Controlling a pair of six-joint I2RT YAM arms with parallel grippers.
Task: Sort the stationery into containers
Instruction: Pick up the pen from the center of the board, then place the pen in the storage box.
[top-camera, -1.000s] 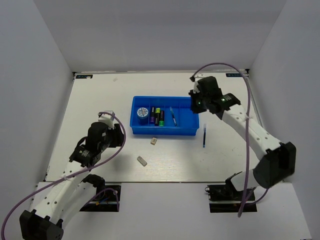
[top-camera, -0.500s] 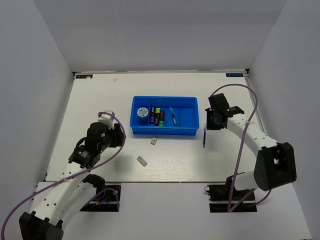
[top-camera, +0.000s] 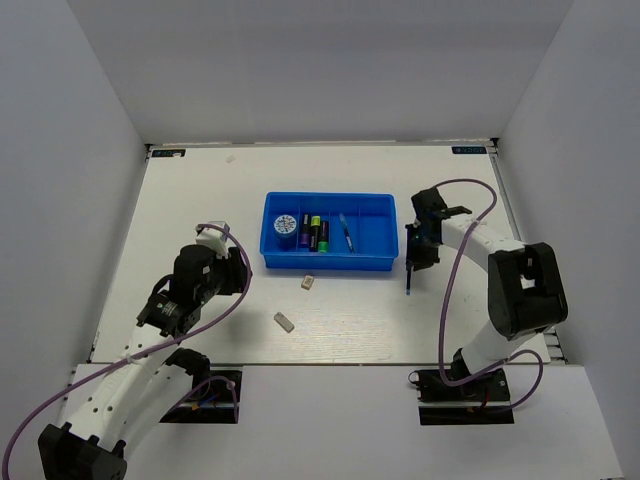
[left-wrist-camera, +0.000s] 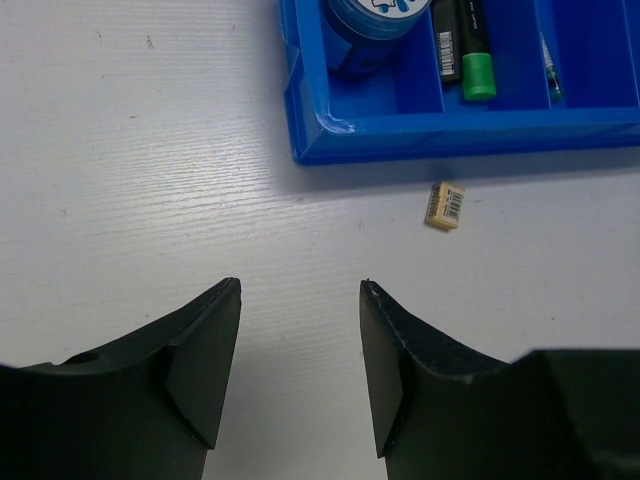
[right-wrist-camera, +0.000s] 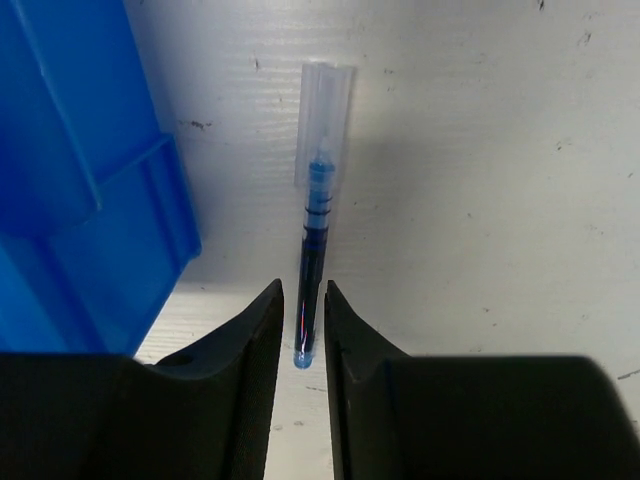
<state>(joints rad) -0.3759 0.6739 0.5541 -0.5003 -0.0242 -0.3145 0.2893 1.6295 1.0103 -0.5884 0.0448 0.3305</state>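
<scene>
Right tool (right-wrist-camera: 303, 290), barely parted astride the end of the blue pen (right-wrist-camera: 320, 190) at the tray's (right-wrist-camera: 90, 250) 3 o'clock, might pinch off-centre and flick it away.

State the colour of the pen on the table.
Blue pen, clear cap; best in right wrist view.

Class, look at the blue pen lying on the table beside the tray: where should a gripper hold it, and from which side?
Grip the slim barrel of the blue pen, mid-length, from straight above. It lies flat on the table, leaving only its two long sides to pinch; the tray stands close by.
</scene>
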